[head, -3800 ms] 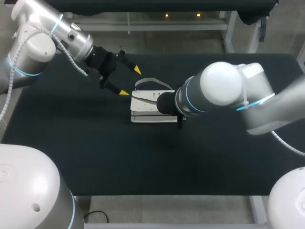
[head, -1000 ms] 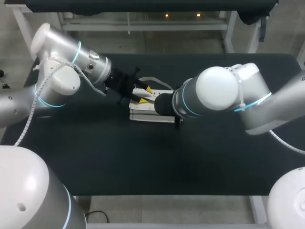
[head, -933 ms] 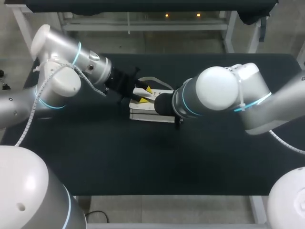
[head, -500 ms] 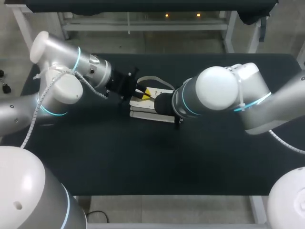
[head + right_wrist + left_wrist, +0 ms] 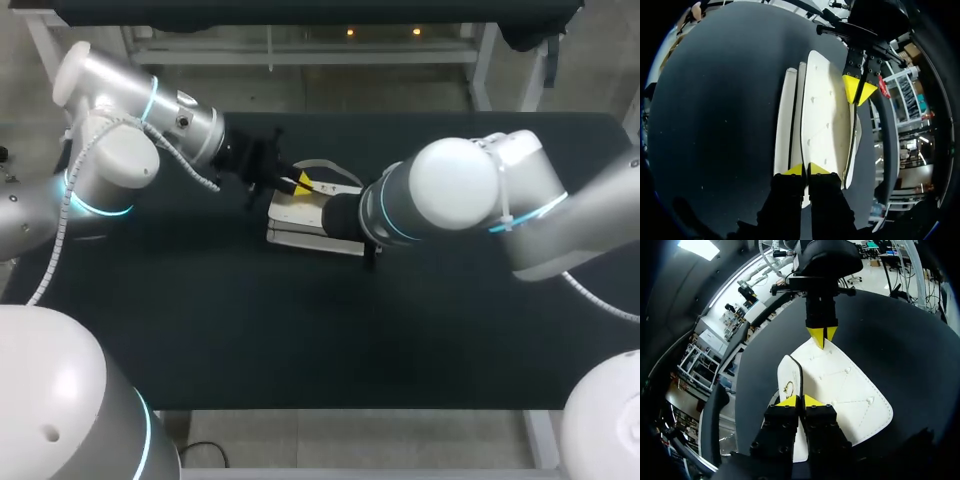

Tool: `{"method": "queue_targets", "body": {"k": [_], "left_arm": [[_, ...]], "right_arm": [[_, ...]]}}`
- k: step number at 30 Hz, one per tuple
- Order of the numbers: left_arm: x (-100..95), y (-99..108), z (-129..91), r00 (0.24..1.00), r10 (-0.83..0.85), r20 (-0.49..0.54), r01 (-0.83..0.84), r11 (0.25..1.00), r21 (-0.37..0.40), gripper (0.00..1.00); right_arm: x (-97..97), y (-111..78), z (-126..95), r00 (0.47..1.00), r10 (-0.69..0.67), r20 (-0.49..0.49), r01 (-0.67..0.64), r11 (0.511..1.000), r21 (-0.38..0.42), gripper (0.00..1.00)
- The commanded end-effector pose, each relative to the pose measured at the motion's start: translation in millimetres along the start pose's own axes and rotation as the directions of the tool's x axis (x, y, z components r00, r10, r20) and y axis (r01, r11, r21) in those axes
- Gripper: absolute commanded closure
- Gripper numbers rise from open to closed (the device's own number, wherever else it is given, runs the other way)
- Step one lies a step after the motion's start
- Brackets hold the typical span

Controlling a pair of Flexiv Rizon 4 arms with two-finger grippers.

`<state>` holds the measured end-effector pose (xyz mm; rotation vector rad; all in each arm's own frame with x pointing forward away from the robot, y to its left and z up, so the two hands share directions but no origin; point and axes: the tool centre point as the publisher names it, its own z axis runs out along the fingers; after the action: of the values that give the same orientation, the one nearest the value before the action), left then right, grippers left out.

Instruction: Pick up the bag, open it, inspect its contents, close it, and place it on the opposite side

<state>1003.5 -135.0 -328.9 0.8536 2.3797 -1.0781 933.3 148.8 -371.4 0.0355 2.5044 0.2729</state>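
White flat stitched bag [image 5: 292, 222] near the middle of the black cloth table [image 5: 300, 340], pinched at two opposite edges.
Head view: left gripper [image 5: 303, 183] at the bag's back edge. Left wrist view: yellow tips closed on the flap's rim, right gripper [image 5: 823, 336] clamped on the opposite rim. Right wrist view: own tips likewise pressed together on the flap. Probably light, soft and floppy; best taken by the flap's edge, not the smooth face. Matte cloth underneath, little sliding expected.

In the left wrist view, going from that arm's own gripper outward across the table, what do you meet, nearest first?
left gripper → white bag → right gripper, at the bag's far edge
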Motion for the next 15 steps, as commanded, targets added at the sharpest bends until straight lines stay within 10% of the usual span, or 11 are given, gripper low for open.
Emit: {"method": "queue_targets", "body": {"k": [1, 15], "left_arm": [[-7.4, 5.3, -8.1, 0.999, 0.008, -0.037, -0.008, 1.0, -0.004, 1.0], [4.6, 11.2, -0.1, 0.996, -0.015, -0.085, 0.013, 1.0, -0.018, 1.0]], "right_arm": [[4.2, -4.5, 0.9, 1.0, -0.001, 0.001, 0.001, 1.0, 0.001, 1.0], [4.2, -4.5, 0.9, 1.0, -0.001, 0.001, 0.001, 1.0, 0.001, 1.0]]}}
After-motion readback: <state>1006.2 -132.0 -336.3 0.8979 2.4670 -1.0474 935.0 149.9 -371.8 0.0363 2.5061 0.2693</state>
